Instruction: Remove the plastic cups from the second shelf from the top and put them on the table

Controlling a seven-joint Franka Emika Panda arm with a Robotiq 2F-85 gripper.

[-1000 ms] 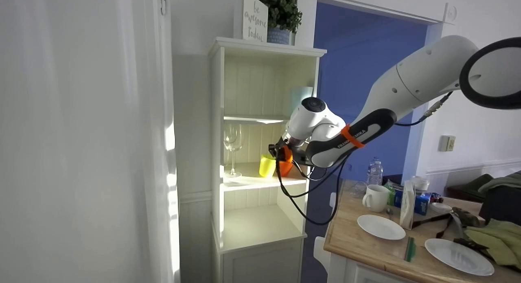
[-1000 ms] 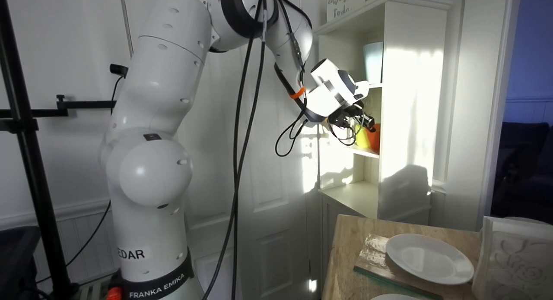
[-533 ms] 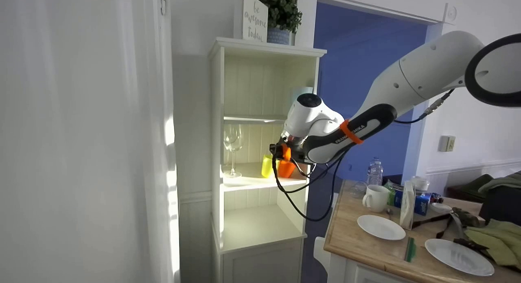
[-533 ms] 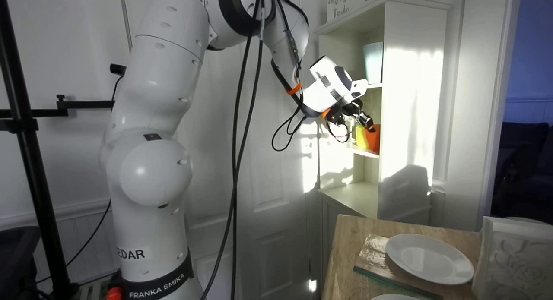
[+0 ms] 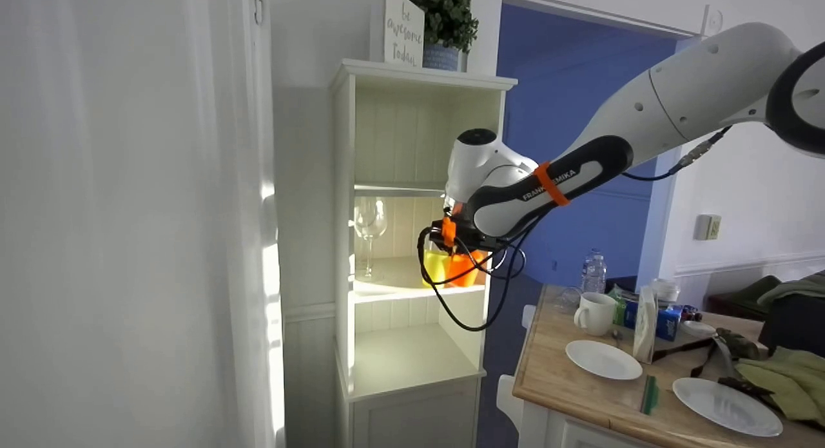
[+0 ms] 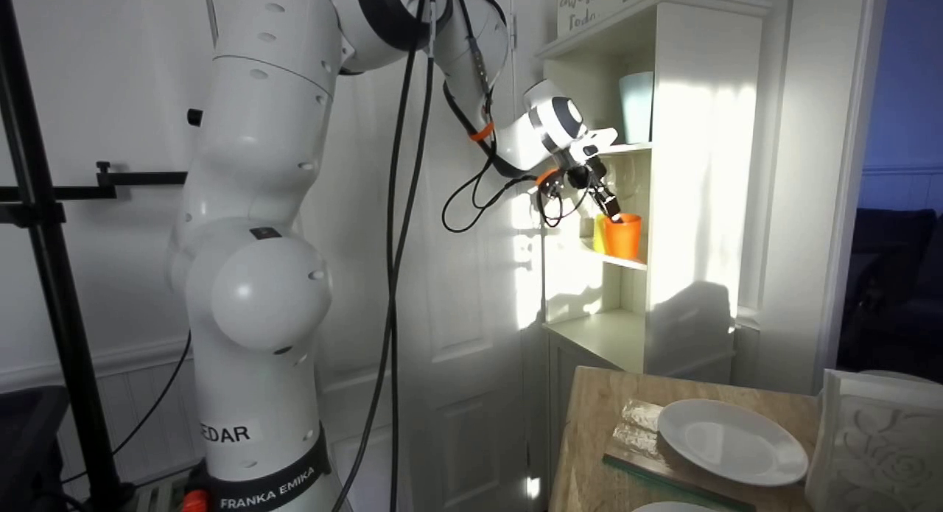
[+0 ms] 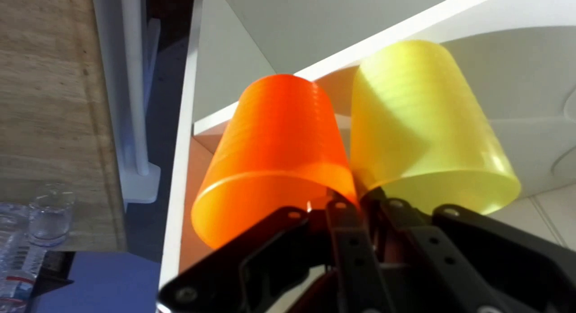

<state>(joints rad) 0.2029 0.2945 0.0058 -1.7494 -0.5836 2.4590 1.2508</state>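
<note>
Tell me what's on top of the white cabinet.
A lettered sign and a leafy plant in a blue pot. What lies directly behind the sign is hidden.

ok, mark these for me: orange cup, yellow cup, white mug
Orange cup (image 7: 276, 137): wrist view, on its outer side wall.
Yellow cup (image 7: 425, 124): wrist view, on its outer side wall.
White mug (image 5: 598, 314): in an exterior view, on its body, beside the handle.
</note>
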